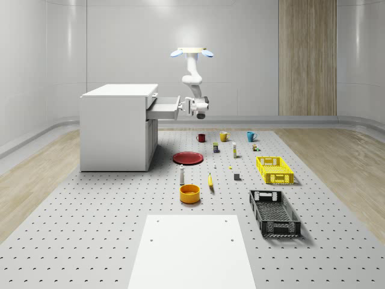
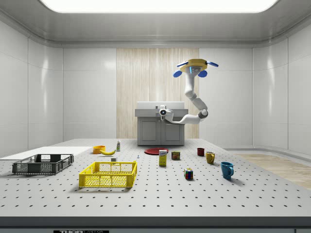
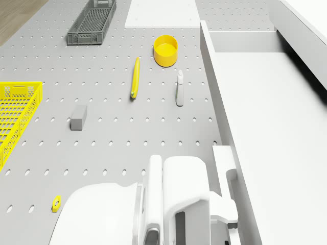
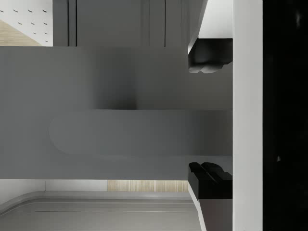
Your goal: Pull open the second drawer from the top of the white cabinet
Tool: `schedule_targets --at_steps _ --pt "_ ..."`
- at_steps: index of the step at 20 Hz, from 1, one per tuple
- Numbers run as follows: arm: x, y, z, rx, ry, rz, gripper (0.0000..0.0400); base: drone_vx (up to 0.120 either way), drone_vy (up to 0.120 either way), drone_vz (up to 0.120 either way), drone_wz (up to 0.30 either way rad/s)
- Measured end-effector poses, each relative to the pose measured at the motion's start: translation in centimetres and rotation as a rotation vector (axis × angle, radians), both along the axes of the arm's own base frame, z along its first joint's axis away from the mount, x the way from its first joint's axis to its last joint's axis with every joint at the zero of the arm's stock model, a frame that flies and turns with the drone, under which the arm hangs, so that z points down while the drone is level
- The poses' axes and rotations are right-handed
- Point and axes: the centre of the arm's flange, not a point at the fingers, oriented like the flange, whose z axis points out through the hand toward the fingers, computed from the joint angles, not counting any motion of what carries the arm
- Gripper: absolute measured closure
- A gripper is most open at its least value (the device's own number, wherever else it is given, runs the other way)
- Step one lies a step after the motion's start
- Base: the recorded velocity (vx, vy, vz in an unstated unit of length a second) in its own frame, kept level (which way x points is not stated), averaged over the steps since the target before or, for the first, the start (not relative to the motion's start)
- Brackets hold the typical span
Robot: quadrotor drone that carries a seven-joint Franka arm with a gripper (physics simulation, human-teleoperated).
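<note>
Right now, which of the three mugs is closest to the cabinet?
The red mug; the yellow mug and blue mug stand farther from the white cabinet.

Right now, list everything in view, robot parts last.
white cabinet: 1, white, whole-scene view's left
second drawer from the top: 1, white, pulled out
round red plate: 1, red, tabletop beside cabinet
orange bowl: 1, orange, nearer camera than plate
banana: 1, yellow, beside bowl
small white bottle: 1, white, upright, between plate and bowl
mugs: 3, red, yellow, blue, in a row
grey block: 1, grey, beside yellow crate
yellow plastic crate: 1, yellow, whole-scene view's right
black plastic crate: 1, black, nearer camera than yellow crate
flat white panel: 1, white, foreground tabletop
drone: 1, hovers beside cabinet
arm: 1, white, hangs below drone
gripper: 1, open, astride drawer handle
</note>
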Motion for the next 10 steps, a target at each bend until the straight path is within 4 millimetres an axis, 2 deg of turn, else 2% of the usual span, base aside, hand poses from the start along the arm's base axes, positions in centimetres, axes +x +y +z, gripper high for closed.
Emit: schedule_targets --at_steps 5,6,7,8,10 --pt "0.1 -0.4 -0.2 0.007 0.001 0.0 0.0105 0.0 0.008 0.0 0.0" --pt "0.2 -0.5 -0.5 0.008 -0.023 -0.003 0.0081 0.0 0.0 0.0 0.0" --pt "0.5 -0.6 -1.8 0.008 -0.066 -0.002 0.0021 0.0 0.0 0.0 0.0" --pt "0.5 -0.6 -1.6 0.008 -0.031 0.0 0.0044 0.0 0.0 0.0 0.0" --pt "0.4 -0.6 -1.1 0.009 -0.02 0.0 0.0066 0.0 0.12 0.0 0.0"
